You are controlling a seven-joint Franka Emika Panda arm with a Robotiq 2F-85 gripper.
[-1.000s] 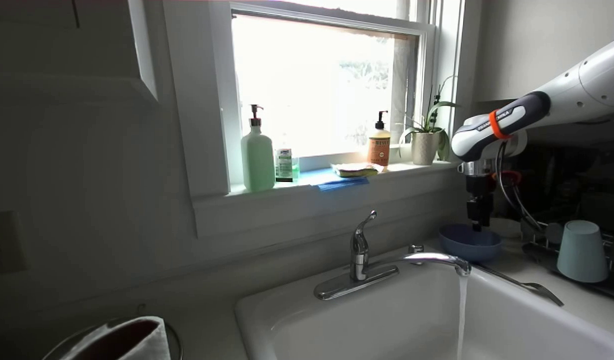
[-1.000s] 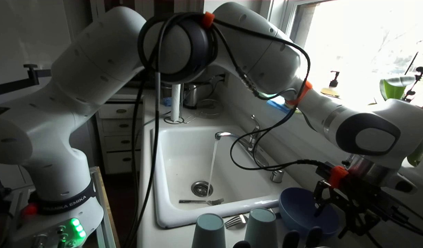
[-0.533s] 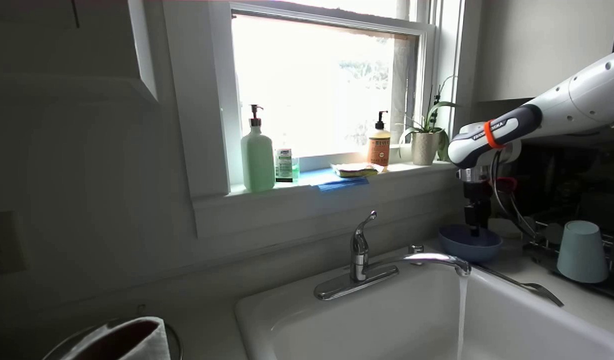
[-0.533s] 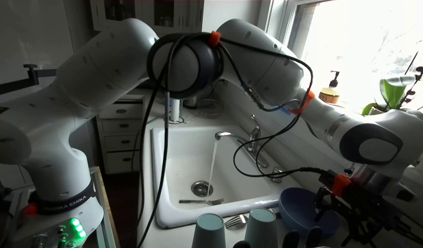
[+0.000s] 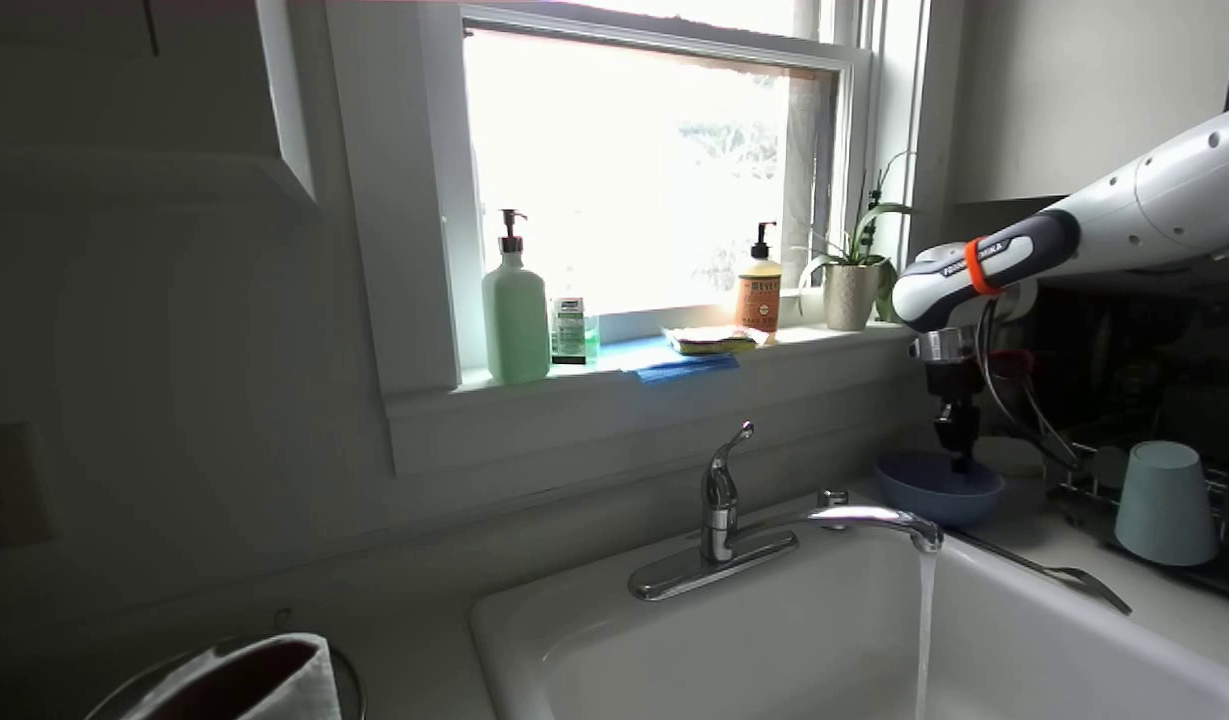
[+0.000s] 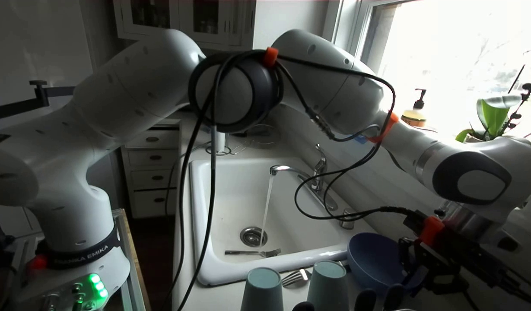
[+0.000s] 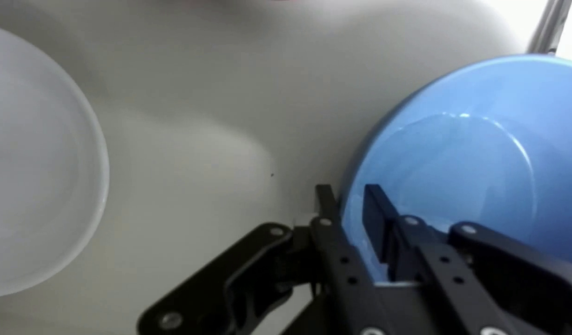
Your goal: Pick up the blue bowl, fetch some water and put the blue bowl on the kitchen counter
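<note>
Your reach seems done; lifting, filling and setting down likely remain. The blue bowl sits on the counter beside the sink. Your claw straddles its rim, one jaw inside, one outside; whether they pinch, you can't tell. No liquid shows inside; water streams into the sink, where a fork lies. A white bowl stands apart.

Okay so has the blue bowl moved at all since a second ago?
Yes, slightly: in an exterior view, the blue bowl has shifted toward the small chrome cap, narrowing the gap between them.
</note>
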